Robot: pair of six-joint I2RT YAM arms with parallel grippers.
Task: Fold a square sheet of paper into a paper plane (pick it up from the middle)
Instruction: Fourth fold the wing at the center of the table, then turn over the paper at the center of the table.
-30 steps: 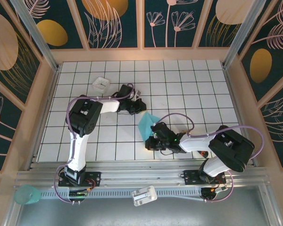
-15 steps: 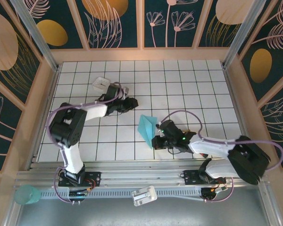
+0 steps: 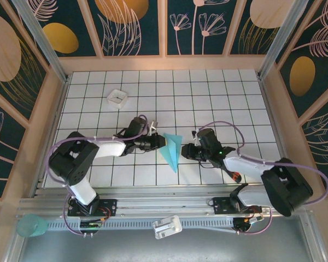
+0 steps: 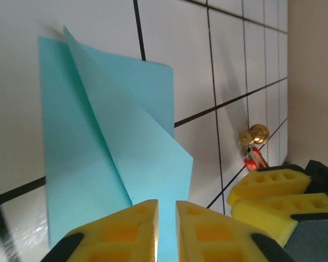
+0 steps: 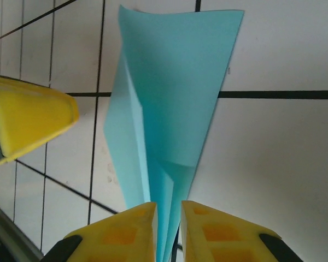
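Paper plane, mid-fold, lies on the table between left gripper and right gripper, next crease likely needing pressing.

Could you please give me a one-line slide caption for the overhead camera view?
Left gripper and right gripper hover at opposite sides of a folded blue paper, gridded table beneath.

A folded turquoise-blue paper sheet sits near the middle of the white tiled bench. Its sharp tip points at the near edge. The left fingers touch its left side. The right fingers are just clear of its right side. Neither seems to pinch it, though that is hard to see from up here. A small white square tray lies well apart, farther back.
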